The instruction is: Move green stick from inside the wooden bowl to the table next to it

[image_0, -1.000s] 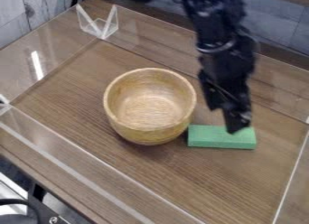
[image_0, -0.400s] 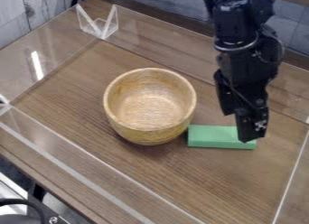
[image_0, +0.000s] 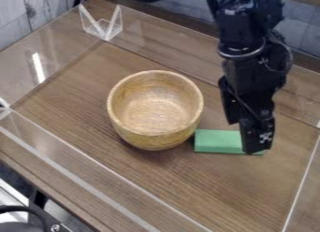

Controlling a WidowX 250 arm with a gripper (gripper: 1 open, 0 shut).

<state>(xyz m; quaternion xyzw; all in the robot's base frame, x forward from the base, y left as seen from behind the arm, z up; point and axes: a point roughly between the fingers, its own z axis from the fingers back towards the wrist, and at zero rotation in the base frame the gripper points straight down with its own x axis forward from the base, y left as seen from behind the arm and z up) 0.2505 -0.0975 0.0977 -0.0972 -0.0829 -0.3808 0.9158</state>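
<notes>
The green stick [image_0: 220, 140] lies flat on the bench [image_0: 88, 77], just to the right of the wooden bowl [image_0: 155, 108] and on its near side. Its left end is very close to the bowl's wall; I cannot tell if they touch. The bowl looks empty inside, so I judge that the main part of the task is done.

The end effector [image_0: 257, 133] hangs over the right end of the stick, pointing steeply down, with its fingers spread and nothing between them. From this view the dark fingers cover the right end of the stick, so I cannot say if they touch it or stand a little above it. The stick therefore lies under the end effector and extends to the left of it. Its long axis runs left to right, at a clear slant to the near edge of the bench.

For room: the clear acrylic wall [image_0: 304, 184] stands near on the right, and the bowl blocks the left. The most open way is straight up. A sideways move could push the stick, so in my judgement lifting first is safer.
</notes>
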